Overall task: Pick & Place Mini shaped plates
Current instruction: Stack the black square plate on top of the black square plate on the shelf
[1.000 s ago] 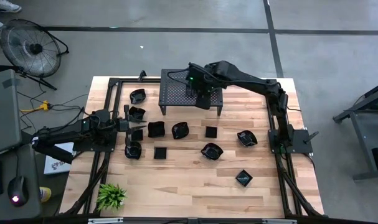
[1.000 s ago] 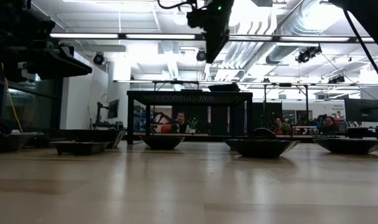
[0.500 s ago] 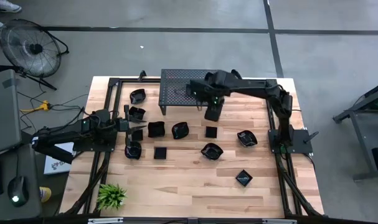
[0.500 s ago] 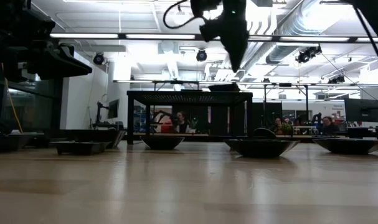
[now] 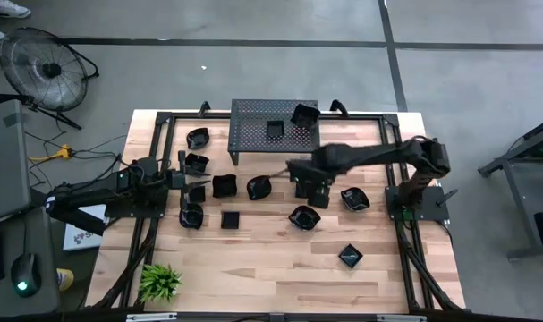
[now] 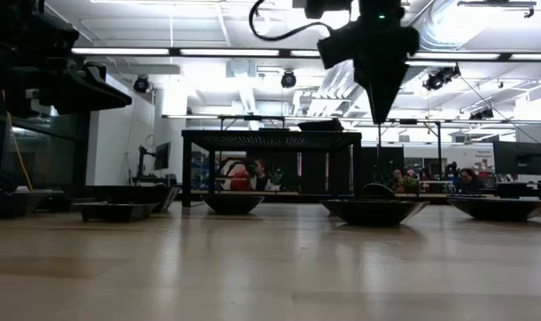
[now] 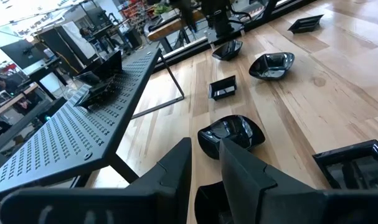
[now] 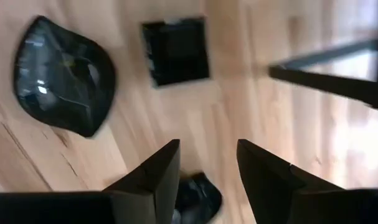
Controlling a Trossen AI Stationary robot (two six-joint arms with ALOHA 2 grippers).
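Several glossy black mini plates lie flat on the wooden table (image 5: 271,259); two more sit on the black perforated stand (image 5: 253,143), a small square one (image 5: 275,128) and a larger one (image 5: 304,114). My right gripper (image 5: 318,186) (image 8: 207,168) (image 6: 377,98) is open and empty. It hangs well above the table, pointing down, near a small square plate (image 8: 176,51) (image 5: 301,190) and a lobed plate (image 8: 64,74). Another dark plate (image 8: 198,196) shows below its fingers. My left gripper (image 5: 197,184) (image 7: 204,165) waits at the table's left with its fingers slightly apart, among the plates there.
A stand leg (image 8: 326,81) rises just beyond my right gripper on the far side. A small green plant (image 5: 160,282) stands at the near left corner. Bare wood lies along the near edge. People sit in the room behind the table (image 6: 257,174).
My right gripper has swung off the stand toward the table's near edge and right, sinking a little, and now hangs over the plates on the table. The larger plate on the stand's far right part, covered before, now shows.
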